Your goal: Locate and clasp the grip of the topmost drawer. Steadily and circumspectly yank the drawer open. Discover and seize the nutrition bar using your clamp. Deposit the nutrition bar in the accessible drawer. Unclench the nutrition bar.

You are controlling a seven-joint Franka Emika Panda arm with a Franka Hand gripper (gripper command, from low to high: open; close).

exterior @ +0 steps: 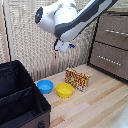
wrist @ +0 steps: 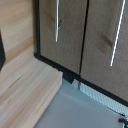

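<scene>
The topmost drawer (exterior: 114, 27) of the dresser stands shut at the exterior view's right, its silver bar handle (exterior: 117, 33) across the front. The nutrition bar (exterior: 77, 79), a yellow-orange packet with red print, lies on the wooden table just behind the yellow bowl. My clamp (exterior: 63, 46) hangs high above the table, left of the dresser and above the packet, fingers apart and holding nothing. The wrist view shows two shut drawer fronts, each with a silver handle (wrist: 56, 20), and I cannot tell which one is the topmost.
A like drawer (exterior: 110, 59) sits below the topmost one. A yellow bowl (exterior: 64, 90) and a blue bowl (exterior: 45, 86) rest on the table. A black open box (exterior: 20, 97) fills the near left corner. A woven screen stands behind.
</scene>
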